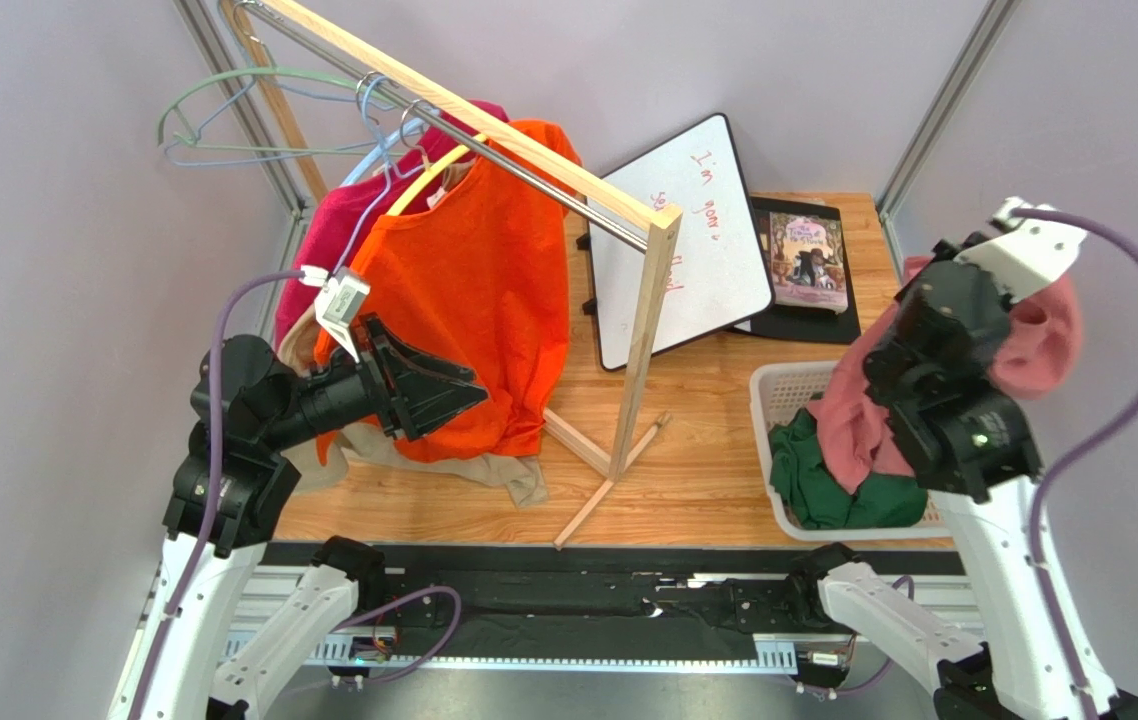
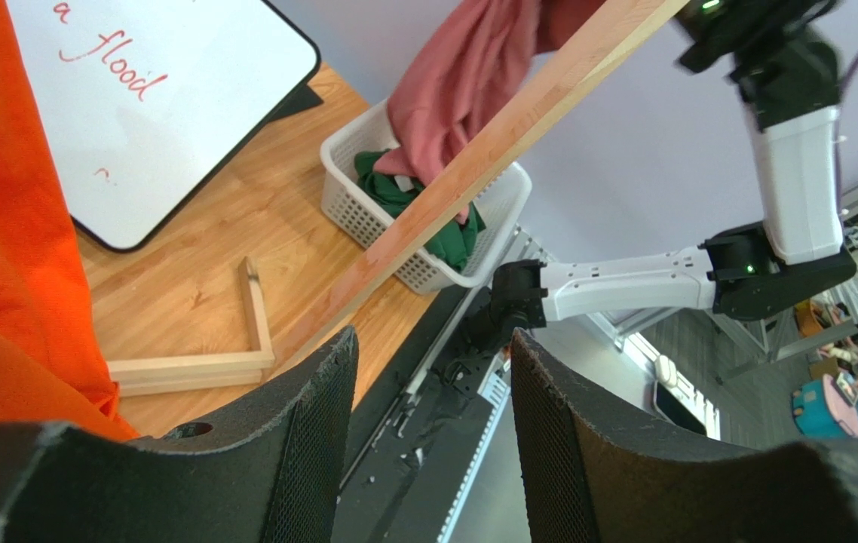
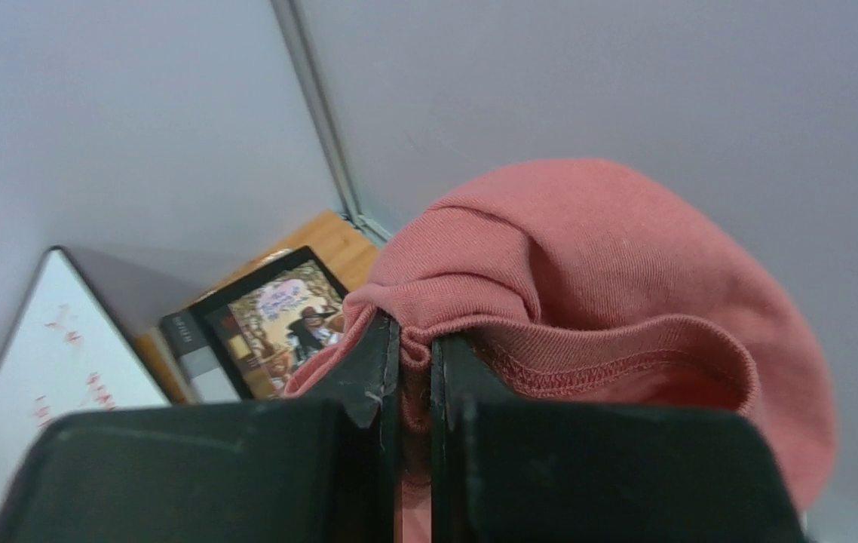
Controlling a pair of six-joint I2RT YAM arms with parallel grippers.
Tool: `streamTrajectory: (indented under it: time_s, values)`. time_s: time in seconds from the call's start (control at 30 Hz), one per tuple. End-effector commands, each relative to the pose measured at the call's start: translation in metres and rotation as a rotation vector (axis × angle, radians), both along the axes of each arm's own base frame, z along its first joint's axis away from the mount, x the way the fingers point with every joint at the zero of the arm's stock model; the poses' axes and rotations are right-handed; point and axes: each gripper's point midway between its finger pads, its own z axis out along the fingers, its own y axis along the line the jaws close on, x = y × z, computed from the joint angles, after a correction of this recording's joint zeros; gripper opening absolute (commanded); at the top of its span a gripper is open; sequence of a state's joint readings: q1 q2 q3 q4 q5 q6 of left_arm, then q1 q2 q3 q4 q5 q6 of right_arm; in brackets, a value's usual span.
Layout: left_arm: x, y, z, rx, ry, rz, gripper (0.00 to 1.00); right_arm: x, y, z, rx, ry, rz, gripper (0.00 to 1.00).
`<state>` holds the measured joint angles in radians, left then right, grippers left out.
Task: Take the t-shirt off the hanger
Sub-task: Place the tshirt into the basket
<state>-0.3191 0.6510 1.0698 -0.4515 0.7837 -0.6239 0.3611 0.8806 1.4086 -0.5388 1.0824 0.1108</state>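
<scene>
Left gripper (image 1: 448, 393) stands beside the t-shirt (image 1: 493, 285), which hangs on a hanger (image 1: 433, 170) on the rail (image 1: 530, 146). Rack post (image 1: 646, 330) lies to its right, with the whiteboard (image 1: 688, 240) beyond it. Right gripper (image 3: 414, 351) pinches a garment (image 3: 626, 260) above the basket (image 1: 774, 393). Book (image 1: 808, 263) lies to its left.

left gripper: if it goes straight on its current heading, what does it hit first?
Likely the rack's wooden upright: the left gripper points right, with the orange t-shirt hanging beside it, not in line. Depth is unclear; it might miss and pass above the basket.
</scene>
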Motion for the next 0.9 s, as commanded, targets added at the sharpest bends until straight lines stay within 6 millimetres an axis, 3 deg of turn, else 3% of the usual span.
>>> streamTrajectory:
  time_s: [0.0,0.07,0.2,0.23,0.33,0.37,0.4,0.5,0.63,0.7,0.73,0.87]
  values:
    - [-0.007,0.001,0.017,0.004,-0.074,-0.013,0.57,-0.024,-0.032,-0.04,0.147,-0.128,-0.234,0.0]
    - [-0.008,0.002,0.017,0.013,-0.071,-0.016,0.57,-0.03,-0.046,-0.066,0.166,-0.123,-0.307,0.0]
    - [-0.009,0.003,0.014,0.033,-0.066,-0.017,0.57,-0.05,-0.074,-0.098,0.244,-0.111,-0.475,0.0]
    - [-0.01,0.003,0.012,0.036,-0.063,-0.017,0.57,-0.065,-0.091,-0.105,0.249,-0.107,-0.569,0.0]
    - [-0.011,0.004,0.013,0.037,-0.068,-0.016,0.57,-0.084,-0.112,-0.141,0.322,-0.071,-0.657,0.0]
    - [-0.012,0.005,0.015,0.038,-0.077,-0.011,0.57,-0.079,-0.11,-0.154,0.381,-0.063,-0.614,0.0]
    - [-0.012,0.006,0.016,0.043,-0.089,-0.005,0.57,-0.086,-0.117,-0.175,0.415,-0.041,-0.656,0.0]
    - [-0.015,0.013,0.024,0.058,-0.123,0.034,0.57,-0.07,-0.108,-0.205,0.521,-0.029,-0.566,0.0]
    - [-0.02,0.021,0.038,0.07,-0.169,0.077,0.58,-0.033,-0.078,-0.262,0.689,0.087,-0.373,0.0]
    - [-0.021,0.025,0.046,0.073,-0.187,0.104,0.58,-0.021,-0.071,-0.28,0.73,0.126,-0.327,0.0]
    - [-0.022,0.026,0.048,0.074,-0.198,0.112,0.59,-0.006,-0.062,-0.291,0.756,0.136,-0.24,0.0]
    - [-0.024,0.031,0.057,0.073,-0.219,0.141,0.59,0.006,-0.049,-0.331,0.846,0.261,-0.191,0.0]
